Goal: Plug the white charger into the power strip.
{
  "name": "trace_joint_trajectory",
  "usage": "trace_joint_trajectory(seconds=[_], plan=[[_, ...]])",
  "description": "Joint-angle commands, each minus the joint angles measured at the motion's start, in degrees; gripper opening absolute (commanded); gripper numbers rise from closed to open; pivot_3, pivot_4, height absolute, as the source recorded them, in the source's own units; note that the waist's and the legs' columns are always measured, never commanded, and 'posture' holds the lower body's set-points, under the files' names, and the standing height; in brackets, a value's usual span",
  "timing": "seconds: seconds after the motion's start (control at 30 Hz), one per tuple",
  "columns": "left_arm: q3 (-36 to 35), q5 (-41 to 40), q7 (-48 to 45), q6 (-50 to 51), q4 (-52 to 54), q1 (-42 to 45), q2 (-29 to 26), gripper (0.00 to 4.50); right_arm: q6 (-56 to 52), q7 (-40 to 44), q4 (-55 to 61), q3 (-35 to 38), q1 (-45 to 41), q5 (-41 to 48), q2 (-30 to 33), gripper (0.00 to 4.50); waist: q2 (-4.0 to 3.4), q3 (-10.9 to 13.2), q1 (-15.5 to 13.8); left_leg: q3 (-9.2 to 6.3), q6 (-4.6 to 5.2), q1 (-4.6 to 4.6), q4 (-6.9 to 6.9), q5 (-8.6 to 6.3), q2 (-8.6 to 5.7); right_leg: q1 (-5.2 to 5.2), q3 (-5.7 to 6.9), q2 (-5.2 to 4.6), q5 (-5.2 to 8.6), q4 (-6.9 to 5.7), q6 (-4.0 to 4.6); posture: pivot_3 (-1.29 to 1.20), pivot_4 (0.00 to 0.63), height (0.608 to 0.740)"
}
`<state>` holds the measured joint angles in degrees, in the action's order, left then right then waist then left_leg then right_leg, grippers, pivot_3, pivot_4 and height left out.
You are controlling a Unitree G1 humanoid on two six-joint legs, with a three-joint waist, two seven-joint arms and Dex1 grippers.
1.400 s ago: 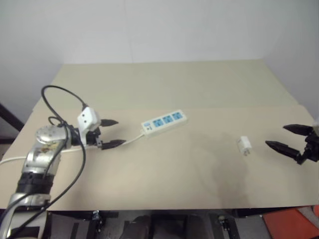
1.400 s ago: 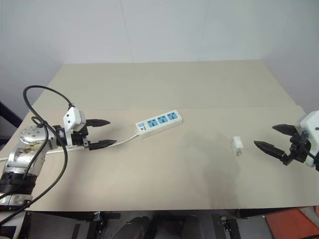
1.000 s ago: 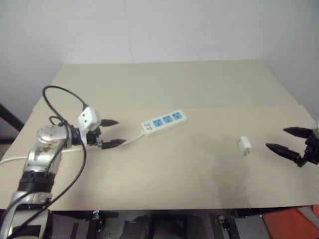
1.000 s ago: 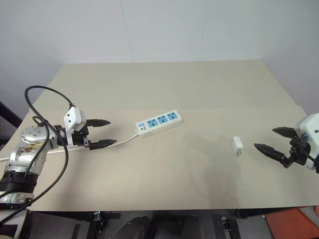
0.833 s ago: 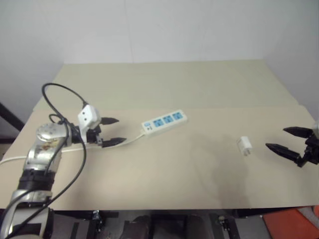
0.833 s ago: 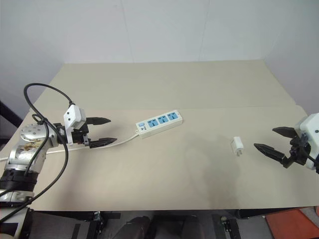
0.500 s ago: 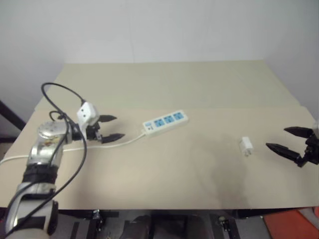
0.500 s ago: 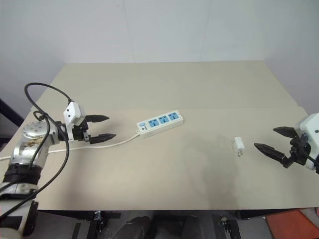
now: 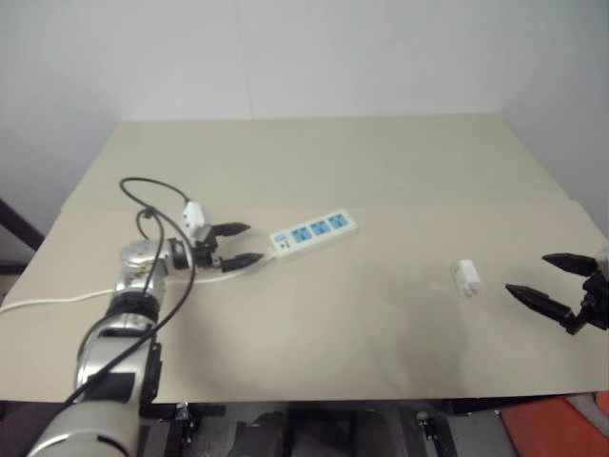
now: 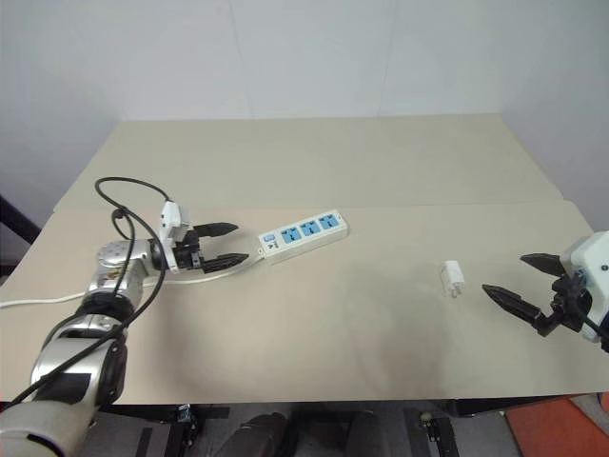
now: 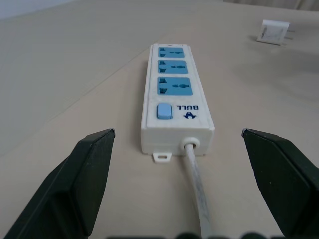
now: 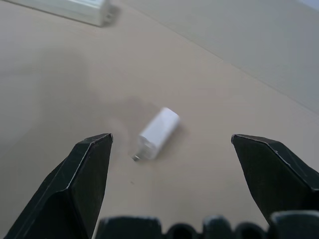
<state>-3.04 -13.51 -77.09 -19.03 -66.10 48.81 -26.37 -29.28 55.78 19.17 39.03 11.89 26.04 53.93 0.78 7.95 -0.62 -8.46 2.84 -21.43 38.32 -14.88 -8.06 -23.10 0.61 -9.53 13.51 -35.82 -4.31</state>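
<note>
The white charger (image 10: 452, 279) lies on its side on the table (image 10: 381, 162), well to the right of the power strip (image 10: 304, 234), with the right gripper (image 10: 519, 281) nearer it, fingers spread wide and empty, pointing at it. The left gripper (image 10: 226, 245), also spread, faces the strip's switch end along its long axis (the label there reads BULL).

Beige table (image 9: 381, 162) (bare mostly); power strip (image 9: 314, 233); white charger (image 9: 466, 278).
</note>
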Motion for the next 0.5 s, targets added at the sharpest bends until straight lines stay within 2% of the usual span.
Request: trace_joint_trajectory(seconds=[0.03, 0.2, 0.3, 0.5], plan=[[-0.90, 2.00, 1.84, -3.87, -3.46, 2.46, 0.47, 4.48, -1.57, -1.42, 3.85, 2.53, 0.33, 1.32, -0.14, 4.50, 0.09, 0.05, 0.02, 0.00, 0.00, 0.00, 0.00, 0.00, 0.00, 0.00, 0.00, 0.00, 0.00, -0.01, 0.00, 0.00, 0.150, 0.740], [-1.17, 4.87, 6.38, -5.96, -6.67, 4.18, 2.85, 4.48, -4.43, -2.88, 8.89, 1.19, -0.46, 3.45, -0.63, 4.50, 0.14, 0.08, -0.09, 0.00, -0.01, -0.01, 0.02, 0.01, 0.00, 0.00, 0.01, 0.00, 0.00, -0.02, -0.01, 0.00, 0.150, 0.740], [-0.64, 7.24, 9.46, -6.65, -8.01, 5.07, 3.86, 4.48, -7.23, -4.39, 14.20, -2.02, -1.17, 5.26, -0.37, 4.50, 0.14, 0.08, -0.12, 0.00, 0.00, -0.02, 0.06, 0.00, 0.00, 0.00, 0.02, 0.00, 0.00, -0.04, -0.01, 0.00, 0.150, 0.740], [-2.27, 7.63, 8.95, -5.37, -9.35, 6.25, 5.88, 4.48, -10.58, -8.41, 19.65, -7.37, -3.44, 7.13, -1.02, 4.50, 0.18, 0.09, -0.07, -0.01, -0.02, -0.10, 0.19, 0.01, 0.00, -0.02, 0.07, 0.02, -0.02, -0.05, -0.03, 0.00, 0.150, 0.740]])
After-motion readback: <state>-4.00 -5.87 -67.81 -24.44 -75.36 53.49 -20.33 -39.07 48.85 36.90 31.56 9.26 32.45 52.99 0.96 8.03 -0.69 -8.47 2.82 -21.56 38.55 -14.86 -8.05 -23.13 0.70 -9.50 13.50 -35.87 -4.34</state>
